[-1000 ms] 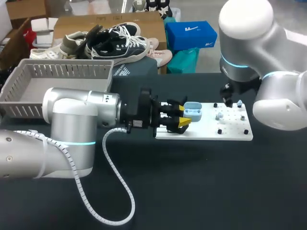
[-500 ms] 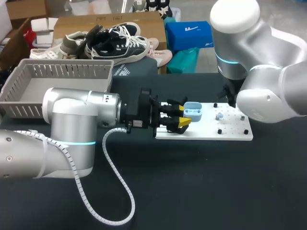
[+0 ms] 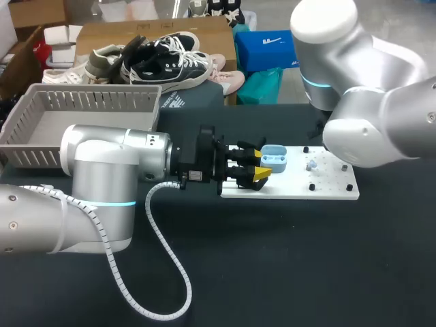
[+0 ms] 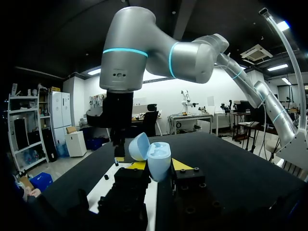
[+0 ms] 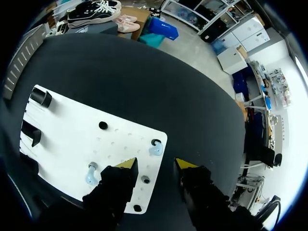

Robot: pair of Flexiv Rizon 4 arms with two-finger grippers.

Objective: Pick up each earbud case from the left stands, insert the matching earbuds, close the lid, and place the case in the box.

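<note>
Head view is showing the left gripper (image 3: 257, 167) clasping the open blue earbud case (image 3: 274, 158) over the white board (image 3: 293, 188). Left wrist view is showing both fingertips (image 4: 137, 165) pressing the case's sides. Right wrist view is showing the right gripper (image 5: 155, 164) hanging unclenched, an earbud (image 5: 155, 149) just ahead on the board.

Counter (image 3: 286, 272) was black, matte, plain. In head view it filled lower and middle frame, far edge running across upper third. Wrist views showed same dark top, faint sheen only.
</note>
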